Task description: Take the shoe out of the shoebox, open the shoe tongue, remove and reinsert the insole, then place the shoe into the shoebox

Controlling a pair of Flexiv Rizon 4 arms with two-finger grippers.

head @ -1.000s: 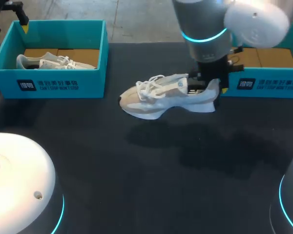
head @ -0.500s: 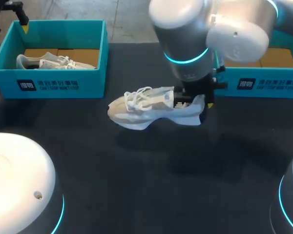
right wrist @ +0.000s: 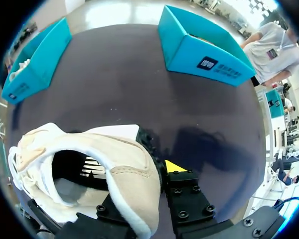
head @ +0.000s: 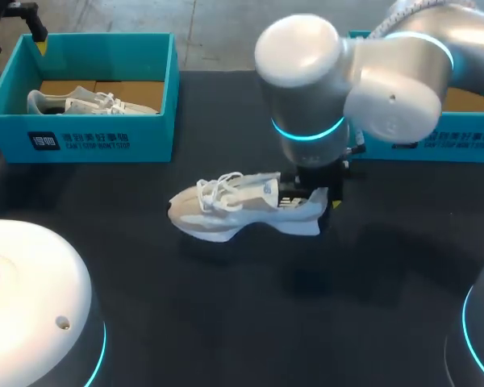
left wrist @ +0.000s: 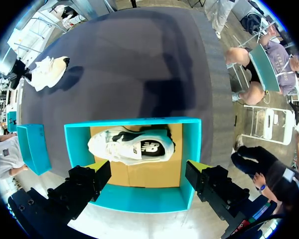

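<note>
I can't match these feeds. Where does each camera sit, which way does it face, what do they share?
Head: above and behind, looking down on the table; right arm comes in from the right.
Left wrist: above the left shoebox, looking down at the boxed shoe; open left fingers show.
Right wrist: low over the table, looking along right fingers shut on the held shoe.
Shared: all three show the held shoe.
</note>
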